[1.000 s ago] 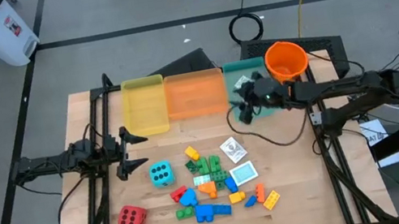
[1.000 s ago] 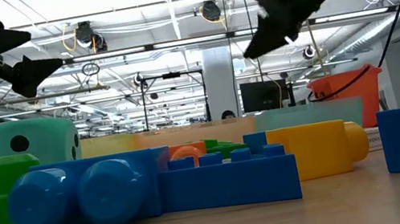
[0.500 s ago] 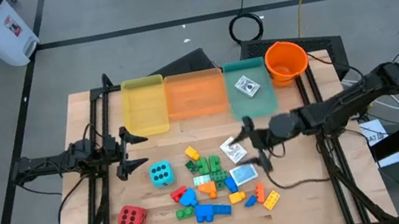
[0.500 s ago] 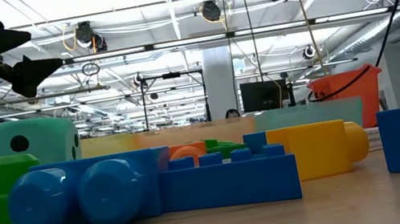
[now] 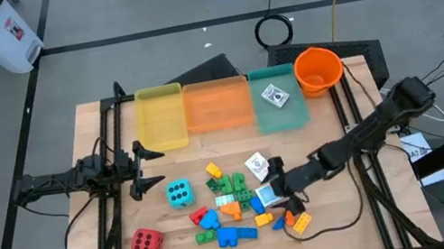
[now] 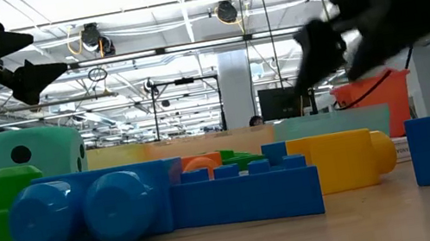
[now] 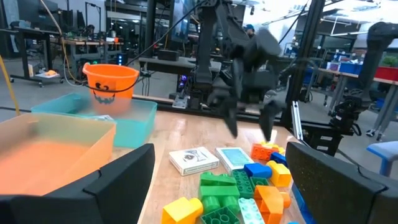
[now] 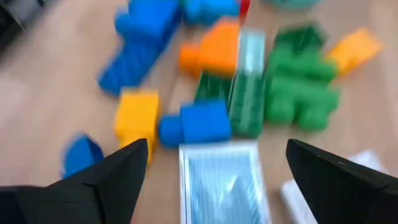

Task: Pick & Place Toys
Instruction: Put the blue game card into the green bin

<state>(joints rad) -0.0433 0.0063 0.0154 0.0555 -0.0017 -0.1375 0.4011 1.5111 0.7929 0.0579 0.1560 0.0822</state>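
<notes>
My right gripper (image 5: pixel 273 183) hangs open, slanting down, just above a blue-faced card pack (image 8: pixel 224 180) at the right side of the brick pile (image 5: pixel 232 205); its fingers stand on either side of the pack without touching it. A white card pack (image 5: pixel 257 166) lies beside it on the table. Another card pack (image 5: pixel 275 96) lies flat in the teal tray (image 5: pixel 292 117). The cyan die (image 5: pixel 179 192) and the red die (image 5: pixel 146 242) rest on the table left of the pile. My left gripper (image 5: pixel 154 165) waits open and level at the table's left.
Yellow (image 5: pixel 162 117) and orange (image 5: pixel 217 105) trays stand beside the teal one along the far edge, with an orange bucket (image 5: pixel 318 68) at the far right. Bare wood lies between the trays and the pile and along the near edge.
My right gripper has swung from over the teal tray toward the table's near edge and down, tipping its fingers downward, and now hangs over the right side of the brick pile. The card pack stays in the teal tray.
</notes>
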